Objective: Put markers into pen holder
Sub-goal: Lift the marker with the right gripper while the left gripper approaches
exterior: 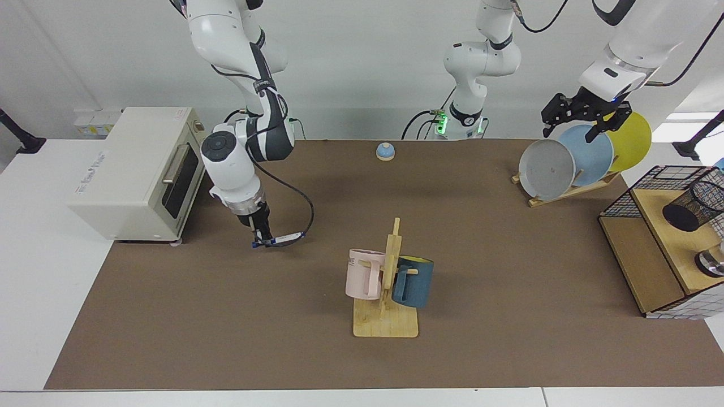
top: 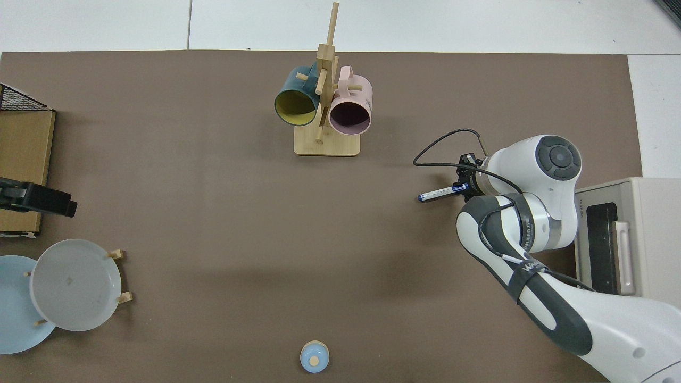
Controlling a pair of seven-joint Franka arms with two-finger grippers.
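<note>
I have the marker [exterior: 281, 239] pinched in my right tool [exterior: 260, 242], gripped at one blue end rather than mid-barrel, so most of the pen sticks out sideways toward the mug rack [exterior: 386, 282]. It looks slightly tilted and just clear of the brown table [exterior: 226, 339]. In the top view the marker [top: 439, 193] juts out from the same tool [top: 464, 187], free end angled a little.

My worry is that end grip: a long lever on narrow fingers could let the pen pivot or slide out on a quick swing. The pen holder [exterior: 694, 206] sits well apart, on the wooden shelf [exterior: 664, 237] at the far side of the table and lying tipped over, so dropping the marker in from above may miss or roll it. The mug rack stands between.

My left tool [exterior: 585, 113] waits above the plate rack [exterior: 571, 189], spread wide and holding nothing; a handover might be needed.
</note>
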